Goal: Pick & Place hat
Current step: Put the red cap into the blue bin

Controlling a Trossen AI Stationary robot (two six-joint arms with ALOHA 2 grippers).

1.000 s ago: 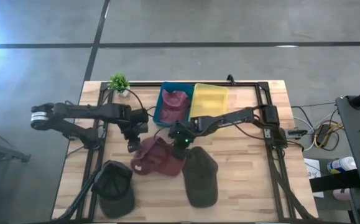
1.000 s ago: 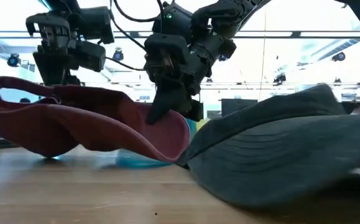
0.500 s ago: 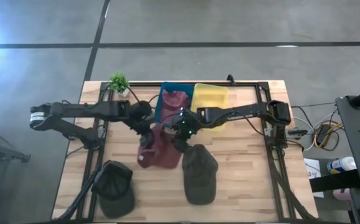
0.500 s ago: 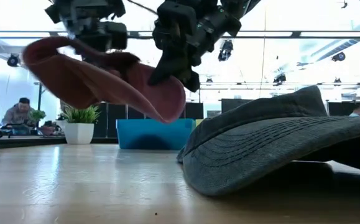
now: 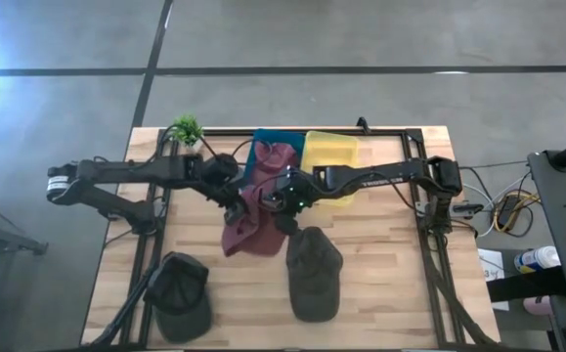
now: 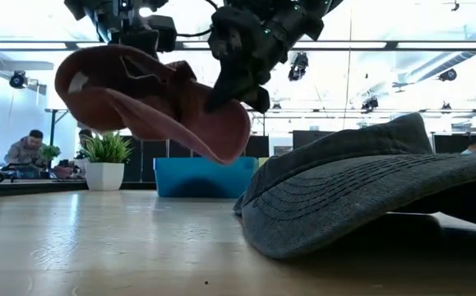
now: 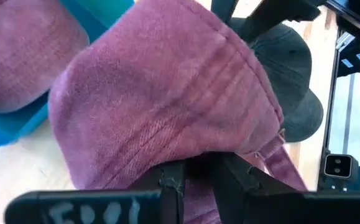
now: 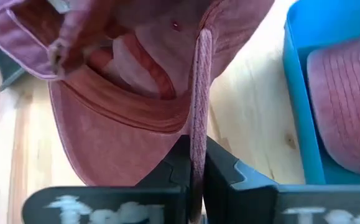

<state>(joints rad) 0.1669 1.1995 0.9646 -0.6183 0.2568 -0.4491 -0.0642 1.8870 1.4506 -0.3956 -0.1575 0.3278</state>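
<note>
Two robot arms hold a maroon hat (image 5: 248,220) in the air above the wooden bench (image 5: 380,264), just in front of a blue bin (image 5: 263,147) at the bench's far side. The left hand (image 5: 232,200) is clamped on the hat's crown edge, its fingers (image 7: 167,180) pinching a fold of the cloth. The right hand (image 5: 284,207) grips the rim on the other side, its fingers (image 8: 220,168) pressed tight on the fabric edge. From bench height the hat (image 6: 151,103) hangs clear of the surface, brim drooping downward.

A second maroon hat (image 5: 278,156) lies inside the blue bin, with a yellow bin (image 5: 331,156) right beside it. A dark grey hat (image 5: 314,276) rests on the bench near the right hand, and a black hat (image 5: 180,293) lies at the near left corner. A small potted plant (image 5: 187,130) stands at the far left corner.
</note>
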